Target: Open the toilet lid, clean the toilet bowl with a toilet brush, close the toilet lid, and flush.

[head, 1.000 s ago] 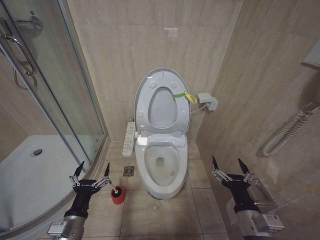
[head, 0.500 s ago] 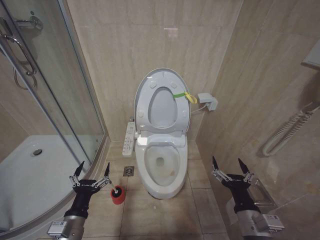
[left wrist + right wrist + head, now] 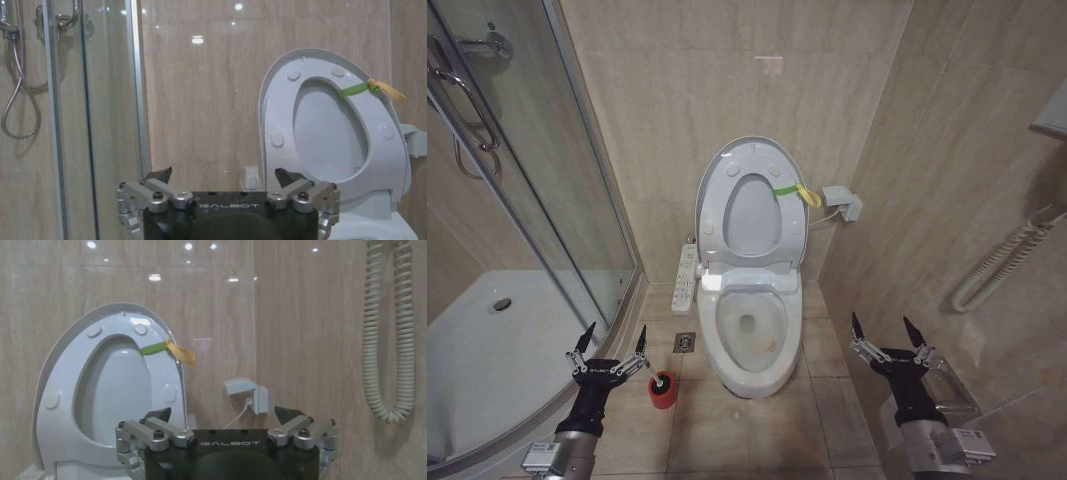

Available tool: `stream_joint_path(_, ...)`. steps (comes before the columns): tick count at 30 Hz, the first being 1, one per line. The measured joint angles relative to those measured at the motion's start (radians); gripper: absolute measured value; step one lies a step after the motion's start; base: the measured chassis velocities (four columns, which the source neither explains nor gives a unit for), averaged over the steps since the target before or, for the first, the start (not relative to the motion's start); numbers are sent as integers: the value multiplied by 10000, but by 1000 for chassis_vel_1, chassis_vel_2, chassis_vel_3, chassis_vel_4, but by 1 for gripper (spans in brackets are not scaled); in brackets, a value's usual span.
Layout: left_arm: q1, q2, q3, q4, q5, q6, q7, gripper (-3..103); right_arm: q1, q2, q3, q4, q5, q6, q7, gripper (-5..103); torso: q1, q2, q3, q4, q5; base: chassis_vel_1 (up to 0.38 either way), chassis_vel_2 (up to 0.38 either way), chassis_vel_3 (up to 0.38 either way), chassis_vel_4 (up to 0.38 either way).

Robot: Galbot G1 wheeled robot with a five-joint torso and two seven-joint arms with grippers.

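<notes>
The toilet lid (image 3: 752,215) stands raised against the back wall, with the white seat ring up in front of it and a yellow-green band (image 3: 789,190) on its right edge. Below it the toilet bowl (image 3: 749,328) lies open. The toilet brush (image 3: 663,388) sits in its red holder on the floor left of the bowl. My left gripper (image 3: 610,340) hangs open just left of and above the brush. My right gripper (image 3: 879,330) is open to the right of the bowl, near the side wall. Both wrist views look at the raised lid (image 3: 327,125) (image 3: 113,385) past open fingers (image 3: 158,175) (image 3: 288,415).
A glass shower enclosure (image 3: 537,180) and its white tray (image 3: 487,350) fill the left. A floor drain (image 3: 685,342) and a control panel (image 3: 685,275) lie left of the toilet. A wall socket (image 3: 842,203) and a coiled hose (image 3: 1002,265) are on the right.
</notes>
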Motion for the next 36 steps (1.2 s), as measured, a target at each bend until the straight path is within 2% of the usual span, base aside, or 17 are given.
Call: stream_joint_path(36,0,0,0,0,0,0,0,100,0,0,0,0,0,0,0,100,0,0,0,0,0,0,0,0,0)
